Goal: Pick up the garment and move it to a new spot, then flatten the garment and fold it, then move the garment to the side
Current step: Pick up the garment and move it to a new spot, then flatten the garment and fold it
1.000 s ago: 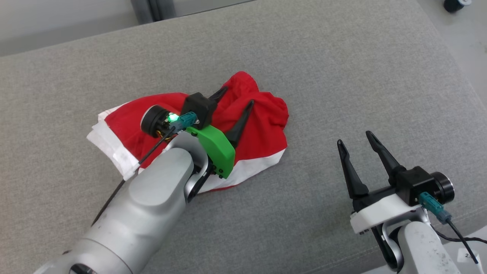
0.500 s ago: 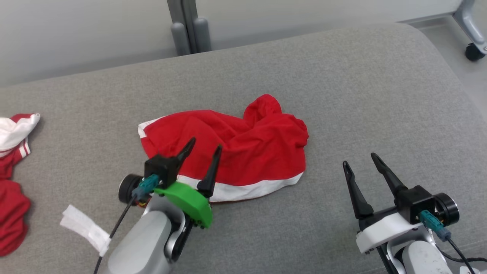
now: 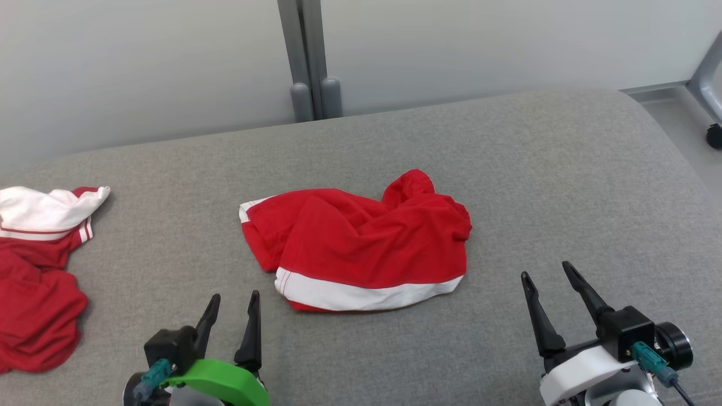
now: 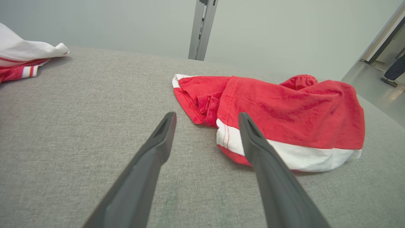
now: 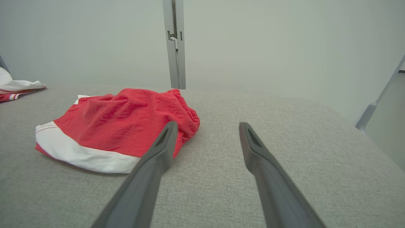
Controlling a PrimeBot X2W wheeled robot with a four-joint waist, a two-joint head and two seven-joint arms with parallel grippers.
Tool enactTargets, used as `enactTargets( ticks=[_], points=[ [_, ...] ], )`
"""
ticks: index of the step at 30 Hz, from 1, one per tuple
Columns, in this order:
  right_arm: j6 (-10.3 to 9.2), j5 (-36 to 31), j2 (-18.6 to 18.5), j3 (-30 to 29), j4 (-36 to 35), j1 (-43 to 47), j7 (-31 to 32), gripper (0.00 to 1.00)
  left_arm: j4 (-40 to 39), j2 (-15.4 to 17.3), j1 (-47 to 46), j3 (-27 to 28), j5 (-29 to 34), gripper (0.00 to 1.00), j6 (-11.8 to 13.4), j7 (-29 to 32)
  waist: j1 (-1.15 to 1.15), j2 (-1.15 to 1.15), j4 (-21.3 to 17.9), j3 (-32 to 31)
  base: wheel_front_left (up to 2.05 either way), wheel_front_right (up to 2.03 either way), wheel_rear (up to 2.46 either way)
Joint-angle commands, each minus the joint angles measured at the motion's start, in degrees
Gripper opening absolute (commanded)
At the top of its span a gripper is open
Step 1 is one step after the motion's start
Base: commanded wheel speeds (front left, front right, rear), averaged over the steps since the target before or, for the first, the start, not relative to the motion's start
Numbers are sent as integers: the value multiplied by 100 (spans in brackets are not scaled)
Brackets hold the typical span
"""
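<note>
The garment [image 3: 361, 248] is a red pair of shorts with a white band along its near hem, lying loosely folded and rumpled in the middle of the grey cushioned surface [image 3: 564, 186]. The garment [image 4: 284, 114] also lies ahead and right of the fingers in the left wrist view, and the garment [image 5: 120, 126] sits ahead and left in the right wrist view. My left gripper [image 3: 234, 301] stands open at the lower left, short of the garment and apart from it. My right gripper [image 3: 547, 270] is open at the lower right, well clear of the cloth.
A second heap of red and white clothing [image 3: 39, 270] lies at the far left edge of the surface. A grey post [image 3: 307, 62] and pale wall stand behind. A castor wheel [image 3: 714, 135] sits on the floor at the far right.
My left gripper has drawn back off the garment toward me and left it lying on the surface. The camera has tilted up, bringing the wall and the left heap into sight.
</note>
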Motion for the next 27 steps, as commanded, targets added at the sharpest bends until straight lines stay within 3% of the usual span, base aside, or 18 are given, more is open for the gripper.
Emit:
enactTargets(
  ticks=[1,11,27],
  points=[
    [-6,69,-21,-43,-13,110,-10,100,-59,-54,143,109,66,100,-45,-4,0,0,37,-36,0,0,0],
    [-6,279,-20,-23,103,278,-10,100,-423,-231,681,631,318,100,-128,-4,0,0,22,-104,0,0,0],
    [-6,300,-21,14,264,151,-10,100,-416,-283,757,675,288,100,-152,-4,0,0,58,-102,0,0,0]
  ],
)
